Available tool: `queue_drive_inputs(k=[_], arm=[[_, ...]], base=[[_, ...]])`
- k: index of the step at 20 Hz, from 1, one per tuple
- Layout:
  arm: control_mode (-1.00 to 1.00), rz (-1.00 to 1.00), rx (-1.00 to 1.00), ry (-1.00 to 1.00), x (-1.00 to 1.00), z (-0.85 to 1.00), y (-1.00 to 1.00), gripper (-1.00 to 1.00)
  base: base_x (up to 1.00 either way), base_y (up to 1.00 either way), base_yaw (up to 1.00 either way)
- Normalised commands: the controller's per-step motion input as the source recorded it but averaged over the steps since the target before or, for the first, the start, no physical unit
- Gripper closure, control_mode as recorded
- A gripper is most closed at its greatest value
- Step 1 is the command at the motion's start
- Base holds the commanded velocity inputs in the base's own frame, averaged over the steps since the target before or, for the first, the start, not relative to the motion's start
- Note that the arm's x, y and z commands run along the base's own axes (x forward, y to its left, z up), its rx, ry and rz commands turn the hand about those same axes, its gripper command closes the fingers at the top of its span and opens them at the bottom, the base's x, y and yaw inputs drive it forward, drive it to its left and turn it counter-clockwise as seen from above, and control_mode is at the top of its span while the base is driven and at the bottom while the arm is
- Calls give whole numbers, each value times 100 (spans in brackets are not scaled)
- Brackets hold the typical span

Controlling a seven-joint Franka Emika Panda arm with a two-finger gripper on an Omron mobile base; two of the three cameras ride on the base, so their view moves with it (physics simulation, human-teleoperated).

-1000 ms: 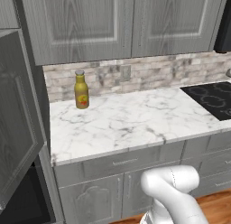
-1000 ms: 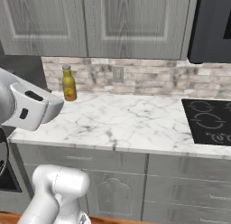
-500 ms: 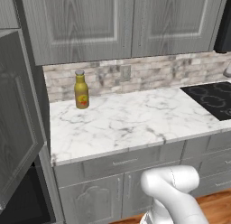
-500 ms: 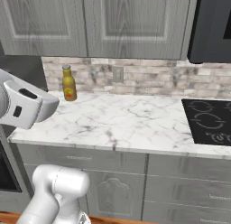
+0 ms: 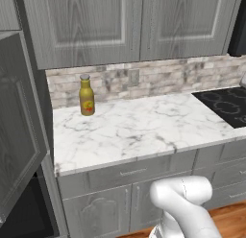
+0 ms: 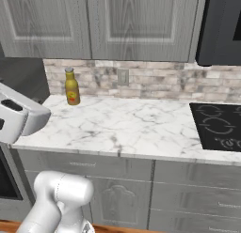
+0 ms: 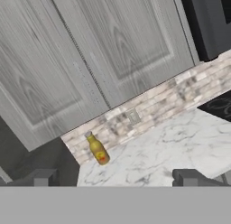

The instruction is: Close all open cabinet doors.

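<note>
Grey wood-grain door point(image 5: 19, 131) stands swung open at the far left, beside the marble surface point(image 5: 139, 129). Above the surface, two upper doors point(image 5: 129, 23) are shut. A yellow bottle point(image 5: 86, 95) stands upright near the stone backsplash point(image 6: 141, 81), well apart from the black cooktop point(image 6: 219, 126). The hand point(image 7: 115, 178) has its fingertips point(image 7: 43, 178) apart, holding nothing.
</note>
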Motion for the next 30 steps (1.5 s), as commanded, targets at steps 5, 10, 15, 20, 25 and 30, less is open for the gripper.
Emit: queue_drive_inputs(k=[5, 10, 15, 20, 25, 30], arm=[[-100, -5, 0, 1, -27, 0, 11, -100], [-100, -4, 0, 8, -3, 0, 1, -100], [-100, -1, 0, 10, 0, 0, 0, -100], [-100, 0, 0, 6, 0, 0, 0, -100], [-100, -2, 0, 0, -40, 0, 0, -100], [-100, -7, 0, 0, -56, 0, 0, -100]], base=[[0, 0, 0], [0, 0, 0], [0, 0, 0], [0, 0, 0], [0, 0, 0], [0, 0, 0]])
